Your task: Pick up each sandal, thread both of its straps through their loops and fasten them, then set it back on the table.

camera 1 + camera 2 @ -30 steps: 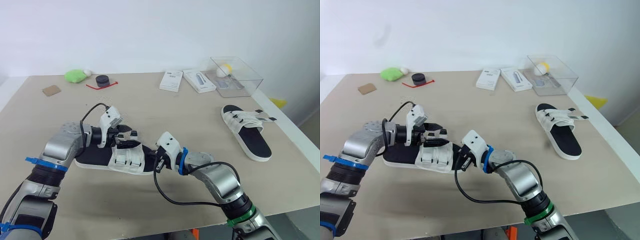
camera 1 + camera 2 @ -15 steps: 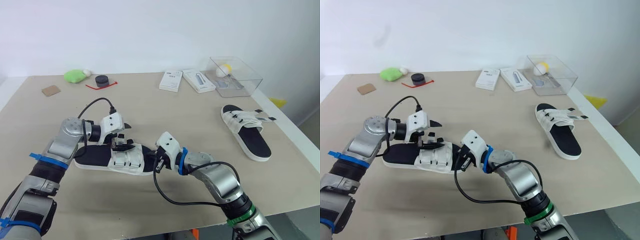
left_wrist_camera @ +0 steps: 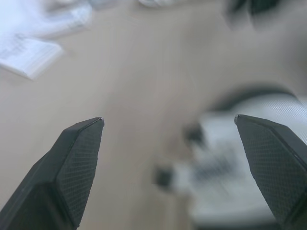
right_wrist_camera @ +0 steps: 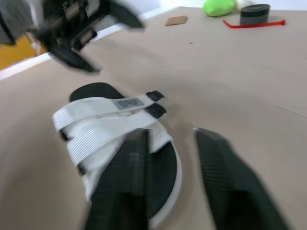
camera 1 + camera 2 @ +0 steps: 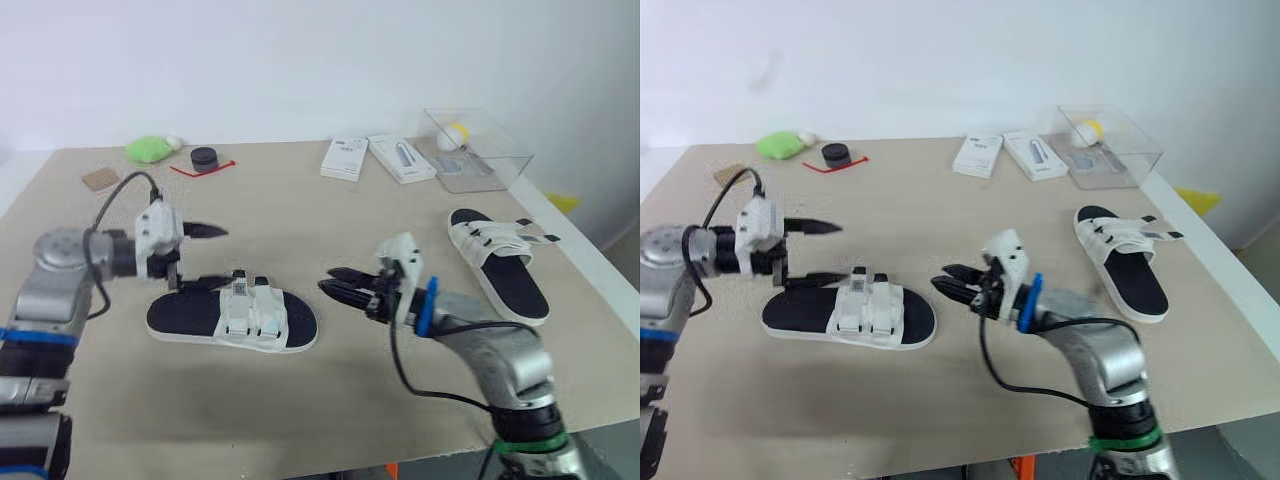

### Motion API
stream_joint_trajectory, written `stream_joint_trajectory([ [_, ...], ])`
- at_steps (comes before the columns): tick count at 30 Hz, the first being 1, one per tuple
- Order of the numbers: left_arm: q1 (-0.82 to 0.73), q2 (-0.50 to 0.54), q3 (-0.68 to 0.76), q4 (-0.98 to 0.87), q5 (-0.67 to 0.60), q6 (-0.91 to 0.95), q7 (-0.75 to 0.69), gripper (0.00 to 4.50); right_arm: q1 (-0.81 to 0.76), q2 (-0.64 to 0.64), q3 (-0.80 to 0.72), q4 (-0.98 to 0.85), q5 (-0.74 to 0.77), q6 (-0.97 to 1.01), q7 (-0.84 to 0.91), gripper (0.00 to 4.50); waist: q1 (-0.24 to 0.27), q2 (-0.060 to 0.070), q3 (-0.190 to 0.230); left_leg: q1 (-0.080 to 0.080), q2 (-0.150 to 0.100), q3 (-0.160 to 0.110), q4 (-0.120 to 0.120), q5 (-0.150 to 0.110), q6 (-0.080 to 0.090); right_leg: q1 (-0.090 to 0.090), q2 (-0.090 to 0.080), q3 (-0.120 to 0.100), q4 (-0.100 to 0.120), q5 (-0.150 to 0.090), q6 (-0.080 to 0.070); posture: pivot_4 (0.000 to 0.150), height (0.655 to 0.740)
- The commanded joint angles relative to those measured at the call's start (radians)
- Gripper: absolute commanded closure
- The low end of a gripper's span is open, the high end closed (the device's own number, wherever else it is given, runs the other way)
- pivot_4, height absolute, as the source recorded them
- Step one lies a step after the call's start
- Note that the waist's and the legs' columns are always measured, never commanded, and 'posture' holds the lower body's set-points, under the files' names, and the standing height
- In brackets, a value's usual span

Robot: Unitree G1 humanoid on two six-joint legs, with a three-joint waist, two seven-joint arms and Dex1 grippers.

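Observation:
The near sandal (image 5: 235,320), black sole with two white straps across it, lies flat on the table in front of me, and nothing touches it. My left gripper (image 5: 213,258) hovers just left of and above its heel end, jaws wide open and empty. To the right of the toe, my right gripper (image 5: 336,282) points at the sandal from a short gap away, fingers apart and holding nothing. The right wrist view shows the sandal (image 4: 115,139) beyond the two fingers (image 4: 129,182). A second sandal (image 5: 500,265) lies at the right with its strap ends sticking out loose.
Along the back stand two white boxes (image 5: 343,158), a clear plastic container (image 5: 475,150), a black tape roll (image 5: 205,158) with a red tie, a green object (image 5: 150,150) and a brown card (image 5: 100,180). The table's right edge runs close behind the second sandal.
My right gripper has let go of the near sandal's toe end, opened and drawn back to the right. The left gripper has pulled away from the straps to the left.

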Motion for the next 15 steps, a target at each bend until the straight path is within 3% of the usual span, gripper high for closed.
stream_joint_trajectory([
  [1,0.017,0.021,0.007,0.047,0.063,-0.243,-0.015,0.00,-0.023,-0.068,-0.093,-0.081,0.144,0.046,0.070,0.90,0.000,0.000,0.001,0.000,0.000,0.000,0.000,0.000,0.000,0.001,0.000,0.000,-0.002,0.000,0.000,0.150,0.7400],
  [3,0.038,0.013,-0.002,0.066,0.086,-0.340,-0.007,0.00,-0.027,-0.109,-0.113,-0.098,0.189,0.063,0.084,0.04,0.000,0.001,0.001,0.000,0.000,0.001,0.000,0.001,0.001,0.001,-0.001,0.000,-0.004,0.000,0.000,0.150,0.7400],
  [10,0.030,-0.040,-0.062,0.138,0.148,-0.579,0.045,0.00,-0.057,-0.185,-0.091,-0.115,0.208,0.055,0.081,0.04,0.000,0.002,0.003,-0.002,0.001,0.005,0.001,0.004,0.006,0.001,-0.003,0.000,-0.009,0.000,0.001,0.150,0.7400],
  [15,0.017,-0.097,-0.105,0.164,0.146,-0.626,0.077,0.00,-0.079,-0.197,-0.082,-0.119,0.224,0.058,0.069,0.04,0.000,0.002,0.003,-0.003,0.001,0.005,0.001,0.004,0.007,0.004,-0.002,0.000,-0.008,0.003,0.003,0.150,0.7400],
])
